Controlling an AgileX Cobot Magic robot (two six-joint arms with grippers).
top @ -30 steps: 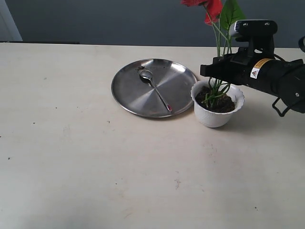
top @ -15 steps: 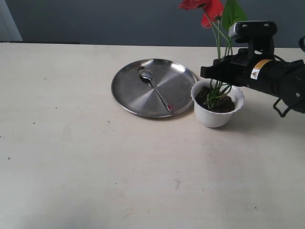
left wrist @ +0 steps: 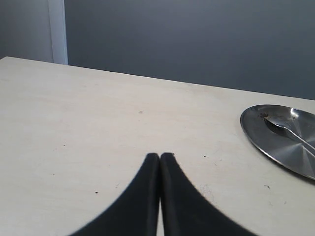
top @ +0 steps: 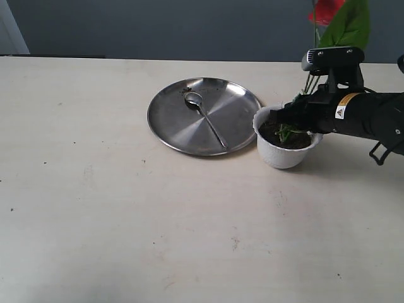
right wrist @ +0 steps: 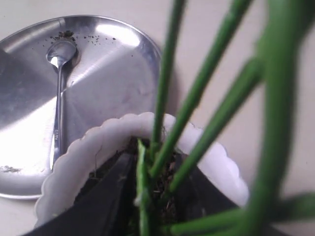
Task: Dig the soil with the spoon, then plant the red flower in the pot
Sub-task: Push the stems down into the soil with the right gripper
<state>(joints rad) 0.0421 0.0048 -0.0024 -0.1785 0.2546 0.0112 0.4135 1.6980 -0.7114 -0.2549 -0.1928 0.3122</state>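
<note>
In pot (top: pixel 287 149), right tool (top: pixel 291 118) is part open around red flower (top: pixel 334 19) stems, base down in soil (top: pixel 285 137). Spoon (top: pixel 203 113) lies on plate (top: pixel 173 123), so you judge digging done. Left: check flower stands. Left tool (left wrist: pixel 160 158) closed, empty, above counter (top: pixel 126 221).

White scalloped pot (top: pixel 285 154) — red flower (top: pixel 327 11), silver spoon (top: pixel 205 116).

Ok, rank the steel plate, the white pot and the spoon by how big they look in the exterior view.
Largest to smallest:
1. steel plate, clearly the widest.
2. white pot, narrower than the plate.
3. spoon, long but very thin; its length looks close to the pot's width, so that pair is less certain.
</note>
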